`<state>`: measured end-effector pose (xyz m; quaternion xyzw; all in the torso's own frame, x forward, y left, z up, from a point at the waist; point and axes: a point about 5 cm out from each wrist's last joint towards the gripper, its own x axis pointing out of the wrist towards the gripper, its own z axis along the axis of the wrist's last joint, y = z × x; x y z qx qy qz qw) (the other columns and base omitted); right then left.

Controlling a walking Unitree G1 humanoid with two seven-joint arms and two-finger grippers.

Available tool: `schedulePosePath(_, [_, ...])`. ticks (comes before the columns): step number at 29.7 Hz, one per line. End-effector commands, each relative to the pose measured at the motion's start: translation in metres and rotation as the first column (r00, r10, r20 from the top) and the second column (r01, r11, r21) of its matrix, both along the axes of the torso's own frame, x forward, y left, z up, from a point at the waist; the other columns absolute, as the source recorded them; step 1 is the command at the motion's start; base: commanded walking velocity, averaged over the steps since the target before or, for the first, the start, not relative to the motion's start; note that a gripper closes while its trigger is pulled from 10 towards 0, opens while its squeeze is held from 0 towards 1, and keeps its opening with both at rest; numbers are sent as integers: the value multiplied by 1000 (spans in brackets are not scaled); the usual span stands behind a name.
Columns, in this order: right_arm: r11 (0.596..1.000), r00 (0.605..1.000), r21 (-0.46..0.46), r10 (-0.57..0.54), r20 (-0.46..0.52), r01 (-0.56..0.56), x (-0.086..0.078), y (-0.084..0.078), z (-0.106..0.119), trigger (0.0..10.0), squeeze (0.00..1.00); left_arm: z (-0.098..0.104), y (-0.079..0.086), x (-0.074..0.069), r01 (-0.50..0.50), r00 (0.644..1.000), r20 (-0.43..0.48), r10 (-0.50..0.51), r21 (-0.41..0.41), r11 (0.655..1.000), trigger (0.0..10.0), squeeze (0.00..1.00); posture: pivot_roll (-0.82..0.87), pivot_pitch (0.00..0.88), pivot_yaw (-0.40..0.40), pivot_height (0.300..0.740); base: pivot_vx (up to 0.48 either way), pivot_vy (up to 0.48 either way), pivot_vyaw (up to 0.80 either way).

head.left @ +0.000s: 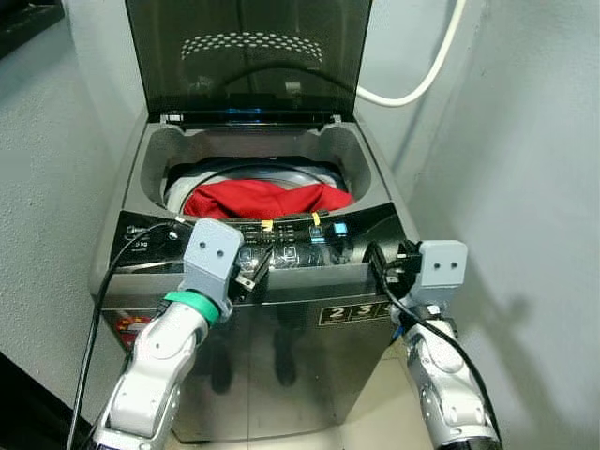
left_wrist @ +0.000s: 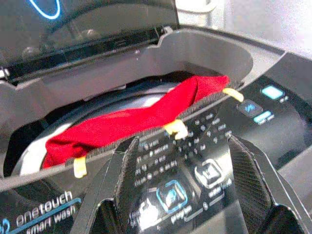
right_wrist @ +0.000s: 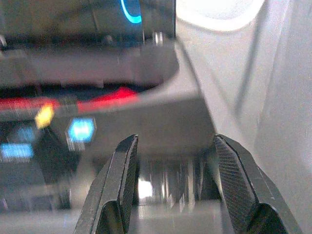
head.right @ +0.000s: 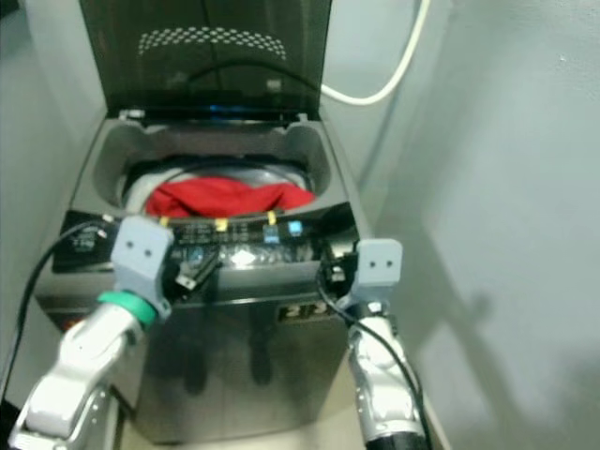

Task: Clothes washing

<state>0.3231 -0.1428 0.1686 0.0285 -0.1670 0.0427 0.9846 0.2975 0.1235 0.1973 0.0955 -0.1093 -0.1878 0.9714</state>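
A grey top-loading washing machine (head.left: 366, 328) stands before me with its dark lid (head.left: 248, 52) raised. Red clothing (head.left: 267, 199) lies in the drum, its edge draped at the front rim (left_wrist: 146, 117). My left gripper (head.left: 251, 270) hovers open just over the black control panel (head.left: 281, 246), whose lit buttons (left_wrist: 170, 195) show between its fingers (left_wrist: 251, 178). My right gripper (head.left: 380, 265) is open at the panel's right end, above the machine's front corner, with nothing between its fingers (right_wrist: 124, 180).
A white hose (head.left: 427, 70) curves down the wall behind the machine. Grey walls close in on both sides, the right wall (head.left: 534, 187) near my right arm. Small yellow tabs (left_wrist: 175, 127) sit along the drum's front rim. Tiled floor (head.left: 375, 412) shows below.
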Motion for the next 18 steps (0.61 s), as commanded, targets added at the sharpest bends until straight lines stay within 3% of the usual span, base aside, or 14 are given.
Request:
schedulePosePath(1, [1000, 998, -3, 4, 64, -4, 0, 2, 15, 10000, 0, 0, 1, 0, 4, 1000, 7, -4, 6, 1000, 10000, 0, 30, 13, 32, 740, 0, 0, 0])
schedulePosePath(6, [1000, 990, 0, 17, 140, -17, -1, 5, 36, 10000, 0, 2, 1, -1, -1, 1000, 16, 0, 5, 1000, 10000, 0, 31, 9, 29, 740, 0, 0, 0])
schedulePosePath(12, [1000, 988, -1, 19, 155, -19, 0, 7, 41, 10000, 0, 2, 0, 0, -6, 1000, 19, 5, 3, 1000, 10000, 0, 31, 8, 27, 740, 0, 0, 0])
schedulePosePath(18, [1000, 988, -1, 18, 152, -18, 0, 7, 41, 10000, 0, 2, 0, 0, -6, 1000, 19, 6, 3, 1000, 10000, 0, 29, 6, 26, 740, 0, 0, 556])
